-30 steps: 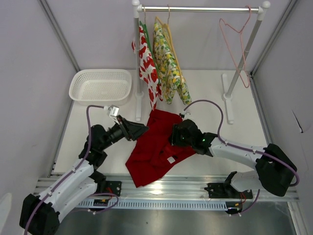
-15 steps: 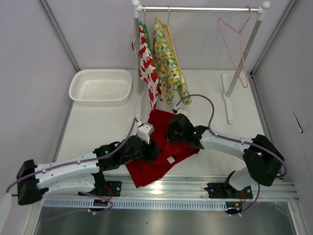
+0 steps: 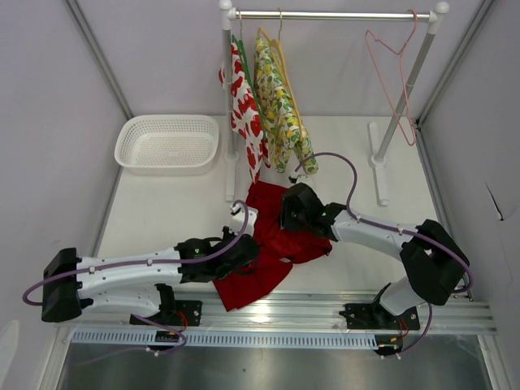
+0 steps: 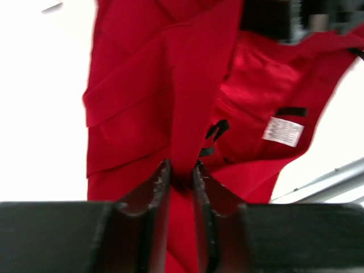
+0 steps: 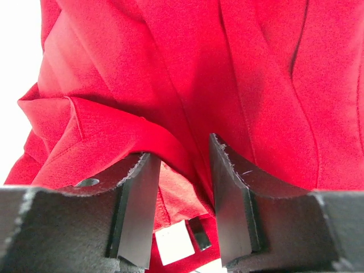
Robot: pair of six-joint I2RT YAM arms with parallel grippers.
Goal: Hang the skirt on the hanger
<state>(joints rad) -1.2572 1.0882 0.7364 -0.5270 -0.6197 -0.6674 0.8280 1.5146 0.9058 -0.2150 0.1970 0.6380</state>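
Observation:
The red skirt lies crumpled on the white table between my two arms. My left gripper sits on the skirt's left side. In the left wrist view this gripper is shut on a narrow ridge of red cloth. My right gripper rests on the skirt's upper right part. Seen from the right wrist, it stands partly apart with a thick fold of skirt filling the space between its tips. The pink hanger hangs bare at the right end of the rail.
A white basket stands at the back left. The clothes rail carries a fruit-print garment and a yellow-green garment just behind the skirt. The rack's right foot lies behind my right arm.
My left arm moved toward the front, dropped onto the skirt and closed on a fold. The skirt has bunched up between the grippers. The right gripper shifted slightly back.

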